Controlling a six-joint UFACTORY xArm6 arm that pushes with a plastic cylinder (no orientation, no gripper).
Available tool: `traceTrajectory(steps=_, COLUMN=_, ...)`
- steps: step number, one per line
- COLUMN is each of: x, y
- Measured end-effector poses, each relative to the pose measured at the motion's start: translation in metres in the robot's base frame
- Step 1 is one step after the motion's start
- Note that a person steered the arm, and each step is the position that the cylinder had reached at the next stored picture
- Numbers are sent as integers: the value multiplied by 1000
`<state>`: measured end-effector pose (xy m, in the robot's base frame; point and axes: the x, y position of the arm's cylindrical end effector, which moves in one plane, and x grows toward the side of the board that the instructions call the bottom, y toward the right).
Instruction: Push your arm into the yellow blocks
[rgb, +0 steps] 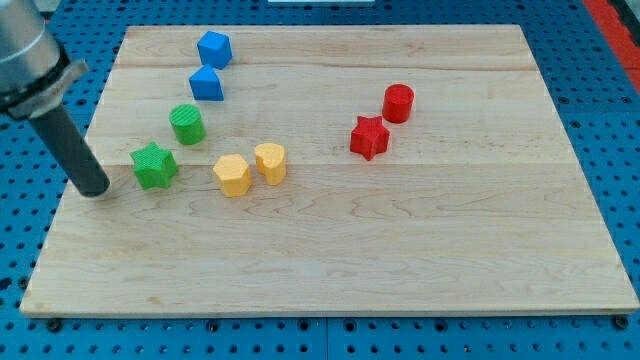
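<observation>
Two yellow blocks sit side by side left of the board's middle: a yellow hexagon (232, 175) and a yellow rounded block (270, 162) just to its right. My tip (95, 190) rests on the board near its left edge. It is left of the green star (154, 166), which lies between my tip and the yellow blocks. The rod leans up toward the view's top left.
A green cylinder (187, 124) stands above the green star. Two blue blocks (214, 49) (207, 84) lie toward the top left. A red cylinder (398, 103) and a red star (369, 137) lie right of centre. The wooden board (400, 250) ends close to my tip's left.
</observation>
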<state>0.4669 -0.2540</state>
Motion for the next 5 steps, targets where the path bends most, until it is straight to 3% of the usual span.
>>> traceTrajectory(steps=2, x=-5, y=74)
traceTrajectory(steps=4, x=60, y=88)
traceTrajectory(steps=5, x=61, y=146)
